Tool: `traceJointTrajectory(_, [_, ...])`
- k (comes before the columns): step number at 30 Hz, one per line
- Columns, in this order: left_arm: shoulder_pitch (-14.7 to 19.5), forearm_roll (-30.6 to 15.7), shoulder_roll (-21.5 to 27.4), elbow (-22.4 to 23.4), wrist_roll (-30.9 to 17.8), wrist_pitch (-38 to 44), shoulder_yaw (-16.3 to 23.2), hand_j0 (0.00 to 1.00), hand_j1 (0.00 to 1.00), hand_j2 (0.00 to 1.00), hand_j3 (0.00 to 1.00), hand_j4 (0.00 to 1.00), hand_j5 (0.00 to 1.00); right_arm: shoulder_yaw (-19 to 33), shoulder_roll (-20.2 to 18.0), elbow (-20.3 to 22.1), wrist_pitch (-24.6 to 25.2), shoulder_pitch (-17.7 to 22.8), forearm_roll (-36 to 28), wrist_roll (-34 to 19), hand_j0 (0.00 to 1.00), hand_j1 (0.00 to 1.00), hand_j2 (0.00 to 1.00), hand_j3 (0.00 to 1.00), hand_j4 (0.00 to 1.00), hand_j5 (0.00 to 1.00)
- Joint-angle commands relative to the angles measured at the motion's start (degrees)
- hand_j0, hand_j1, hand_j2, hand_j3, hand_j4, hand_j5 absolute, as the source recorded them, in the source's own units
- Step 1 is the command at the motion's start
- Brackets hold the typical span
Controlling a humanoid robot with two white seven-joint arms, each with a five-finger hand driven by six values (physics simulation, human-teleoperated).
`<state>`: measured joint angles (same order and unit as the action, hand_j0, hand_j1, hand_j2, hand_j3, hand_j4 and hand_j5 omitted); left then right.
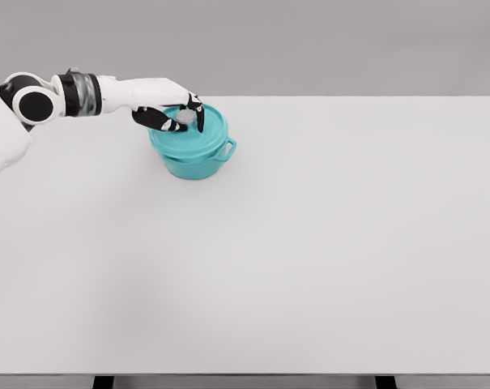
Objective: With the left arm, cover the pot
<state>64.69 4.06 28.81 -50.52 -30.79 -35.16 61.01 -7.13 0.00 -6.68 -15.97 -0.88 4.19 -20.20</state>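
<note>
Now left hand (173,113) pinches round teal lid (198,130) atop pot (198,162).

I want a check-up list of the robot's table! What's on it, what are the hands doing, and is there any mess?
Surface: white table, mostly bare.
Job's things: teal pot at the far left; teal lid on top of it, looks slightly tilted.
Clutter: nothing seen.
Hands: left hand over the lid, fingers around its grey knob; right hand not in view.
Cables: nothing seen.
Surroundings: plain grey wall; dark table legs at the bottom edge.
</note>
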Motion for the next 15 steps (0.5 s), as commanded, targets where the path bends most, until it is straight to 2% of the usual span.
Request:
traceJointTrajectory(1, [0.0,-0.37,0.02,-0.02,0.03,0.16,-0.27,0.47,0.47,0.47,0.47,0.47,0.47,0.01,0.0,0.0,-0.02,0.0,0.03,-0.02,1.0,1.0,1.0,1.0,1.0,1.0])
traceJointTrajectory(10, [0.0,-0.37,-0.07,0.77,0.03,0.16,-0.63,0.48,0.48,0.48,0.48,0.48,0.48,0.01,0.0,0.0,-0.02,0.0,0.03,-0.02,1.0,1.0,1.0,1.0,1.0,1.0])
traceJointTrajectory(15, [0.79,-0.37,-0.51,2.7,-0.06,0.16,-0.71,0.48,0.48,0.48,0.48,0.48,0.48,0.01,0.0,0.0,-0.02,0.0,0.03,-0.02,1.0,1.0,1.0,1.0,1.0,1.0])
